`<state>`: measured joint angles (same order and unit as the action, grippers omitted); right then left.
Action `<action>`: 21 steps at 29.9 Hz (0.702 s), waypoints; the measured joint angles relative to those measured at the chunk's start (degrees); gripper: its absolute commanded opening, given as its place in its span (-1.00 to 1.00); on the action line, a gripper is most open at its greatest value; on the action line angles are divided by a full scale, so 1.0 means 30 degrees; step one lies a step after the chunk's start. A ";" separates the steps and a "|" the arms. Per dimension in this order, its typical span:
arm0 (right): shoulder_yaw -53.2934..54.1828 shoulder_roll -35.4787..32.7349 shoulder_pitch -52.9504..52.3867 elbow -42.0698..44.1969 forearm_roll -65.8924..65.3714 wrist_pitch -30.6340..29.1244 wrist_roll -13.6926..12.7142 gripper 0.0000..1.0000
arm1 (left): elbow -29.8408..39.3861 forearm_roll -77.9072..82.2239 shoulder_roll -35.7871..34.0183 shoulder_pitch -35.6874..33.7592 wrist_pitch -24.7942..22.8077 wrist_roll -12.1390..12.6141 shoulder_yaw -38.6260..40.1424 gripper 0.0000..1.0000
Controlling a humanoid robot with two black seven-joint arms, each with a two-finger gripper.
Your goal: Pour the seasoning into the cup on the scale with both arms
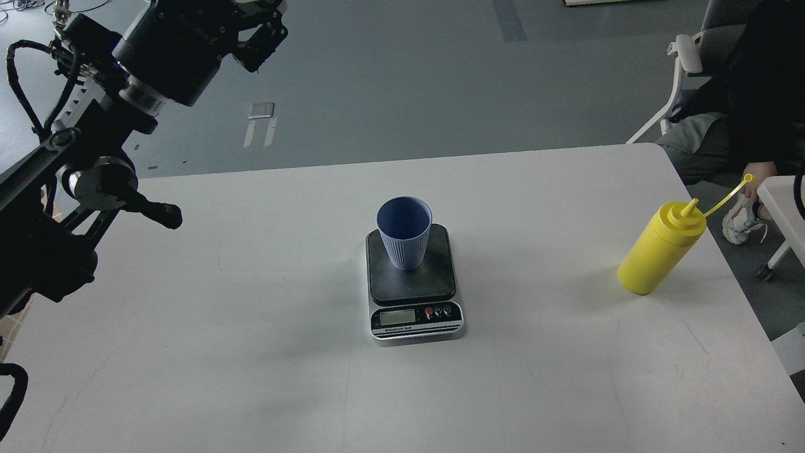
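The light blue cup (404,233) stands upright on the dark platform of the scale (440,280) in the middle of the white table (239,340). The yellow seasoning bottle (660,248) stands near the table's right edge. Its nozzle is uncovered and its cap strap (729,196) sticks out to the right. My left gripper (267,31) is high at the top left, far from the cup. Its jaws are apart and empty, and the tips reach the view's top edge. My right gripper is out of view.
A person in dark clothes (755,94) sits on a chair at the back right, beside the table. A small white table (786,195) stands past the right edge. My left arm's elbow joint (100,185) hangs over the table's left side.
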<state>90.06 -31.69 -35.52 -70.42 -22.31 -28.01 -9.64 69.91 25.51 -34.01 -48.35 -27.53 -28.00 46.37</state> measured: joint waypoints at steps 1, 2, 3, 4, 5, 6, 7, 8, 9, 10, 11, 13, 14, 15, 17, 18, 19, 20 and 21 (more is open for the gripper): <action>-0.0521 0.0610 -0.0579 0.0462 -0.0743 0.0000 0.0012 0.98 | -0.0035 -0.0004 0.0055 0.0000 0.0004 0.0000 0.0122 0.96; -0.0887 0.1039 -0.1136 0.0891 -0.1390 0.0000 0.0042 0.98 | -0.0083 -0.0020 0.0076 0.0001 0.0022 0.0000 0.0264 0.96; -0.1259 0.1798 -0.1892 0.1451 -0.2222 0.0000 0.0086 0.98 | -0.0138 -0.0048 0.0093 0.0001 0.0042 0.0000 0.0449 0.96; -0.1571 0.2495 -0.2638 0.2018 -0.3052 0.0000 0.0133 0.98 | -0.0185 -0.0064 0.0109 0.0001 0.0046 0.0000 0.0638 0.96; -0.1778 0.3015 -0.3148 0.2514 -0.3748 0.0000 0.0167 0.98 | -0.0219 -0.0090 0.0113 0.0004 0.0060 0.0000 0.0799 0.96; -0.1947 0.3665 -0.3778 0.2999 -0.4432 0.0000 0.0188 0.98 | -0.0246 -0.0141 0.0114 0.0010 0.0077 0.0000 0.0962 0.96; -0.2057 0.4190 -0.4111 0.3349 -0.4969 0.0000 0.0200 0.98 | -0.0260 -0.0168 0.0115 0.0019 0.0091 0.0000 0.1046 0.96; -0.2116 0.4581 -0.4346 0.3533 -0.5375 0.0000 0.0211 0.98 | -0.0287 -0.0194 0.0116 0.0027 0.0100 0.0000 0.1133 0.96; -0.2163 0.4993 -0.4541 0.3629 -0.5801 0.0000 0.0219 0.98 | -0.0360 -0.0224 0.0130 0.0027 0.0113 0.0000 0.1239 0.96; -0.2191 0.5358 -0.4673 0.3639 -0.6151 0.0000 0.0232 0.98 | -0.0566 -0.0265 0.0227 0.0024 0.0114 0.0000 0.1406 0.96; -0.2202 0.5697 -0.4723 0.3608 -0.6380 0.0000 0.0245 0.98 | -0.0873 -0.0321 0.0402 -0.0020 0.0122 0.0000 0.1612 0.96; -0.2220 0.6380 -0.4804 0.3381 -0.6654 -0.0001 0.0249 0.98 | -0.1544 -0.0515 0.0912 -0.0191 0.0124 0.0000 0.2071 0.96; -0.2220 0.6669 -0.4846 0.3290 -0.6706 0.0000 0.0253 0.98 | -0.1761 -0.0644 0.1155 -0.0238 0.0124 0.0000 0.2264 0.96; -0.2219 0.6914 -0.4939 0.3251 -0.6729 0.0000 0.0254 0.98 | -0.1990 -0.0886 0.1464 -0.0282 0.0123 0.0000 0.2480 0.96; -0.2173 0.7354 -0.5295 0.3197 -0.6748 0.0000 0.0254 0.98 | -0.2336 -0.1233 0.1953 -0.0367 0.0117 0.0000 0.2716 0.96; -0.2131 0.7456 -0.5411 0.3185 -0.6748 0.0000 0.0256 0.98 | -0.2453 -0.1323 0.2096 -0.0388 0.0113 0.0000 0.2771 0.96; -0.2086 0.7561 -0.5498 0.3186 -0.6750 0.0000 0.0256 0.98 | -0.2637 -0.1416 0.2259 -0.0402 0.0109 0.0000 0.2840 0.96; -0.2042 0.7685 -0.5574 0.3185 -0.6759 0.0000 0.0265 0.98 | -0.2860 -0.1494 0.2437 -0.0421 0.0112 0.0000 0.2905 0.96; -0.2014 0.7793 -0.5637 0.3186 -0.6760 0.0000 0.0274 0.98 | -0.3164 -0.1566 0.2717 -0.0500 0.0115 0.0000 0.2956 0.96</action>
<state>84.02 -8.31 -52.43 -60.86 -42.59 -28.01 -8.81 60.42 20.82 -25.86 -49.85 -27.19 -28.00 55.24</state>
